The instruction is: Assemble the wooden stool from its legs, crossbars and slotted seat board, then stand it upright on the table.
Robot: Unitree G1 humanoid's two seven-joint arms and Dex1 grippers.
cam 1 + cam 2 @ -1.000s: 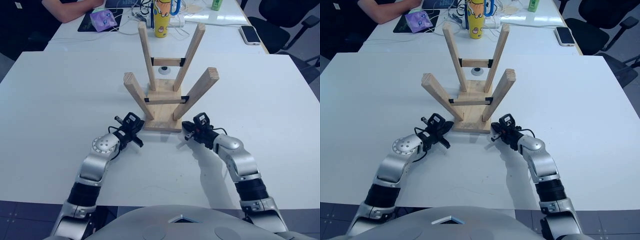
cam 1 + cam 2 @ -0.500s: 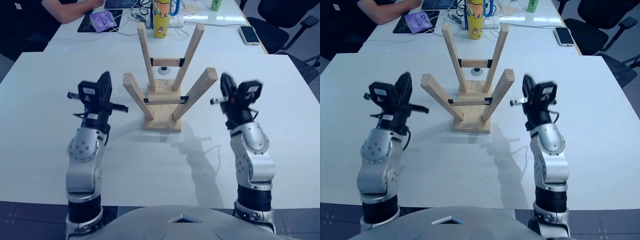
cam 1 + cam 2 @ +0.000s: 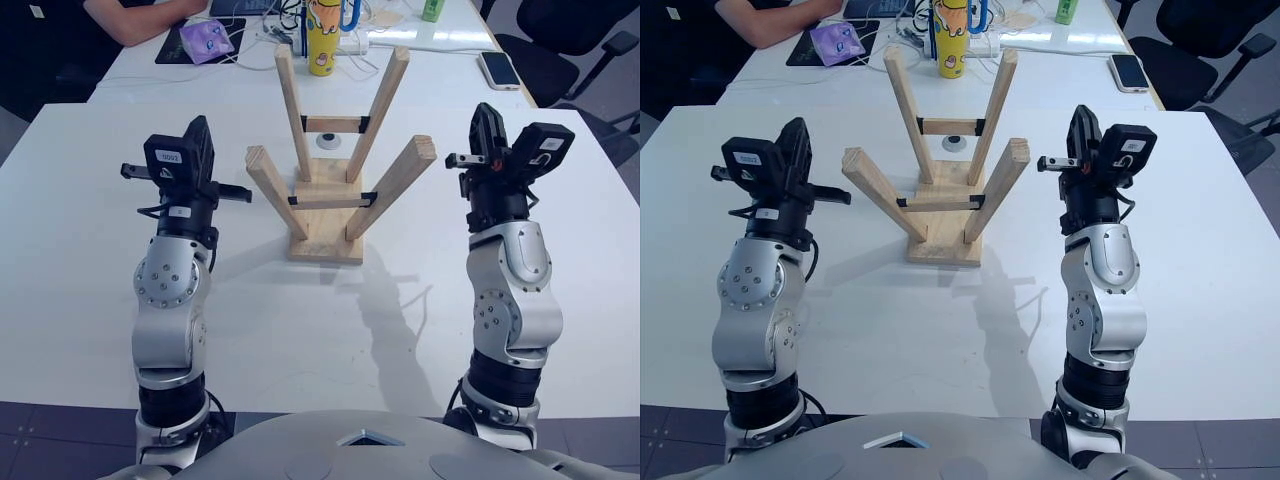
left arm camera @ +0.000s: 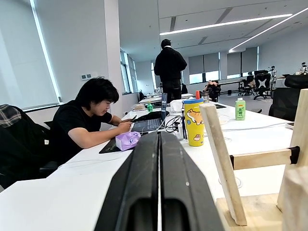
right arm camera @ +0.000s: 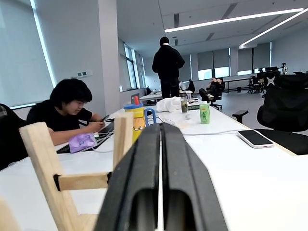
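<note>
Stool point(image 3: 325, 182) sits upturned between left claw point(image 3: 202, 130), right claw point(image 3: 485, 115).

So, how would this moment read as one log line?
stool: assembled, upside down on table | left pincer: shut, empty | right pincer: shut, empty | both clear of stool

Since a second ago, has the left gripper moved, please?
Yes. The left gripper lifted up and leftward, away from the near corner of the seat board.
</note>
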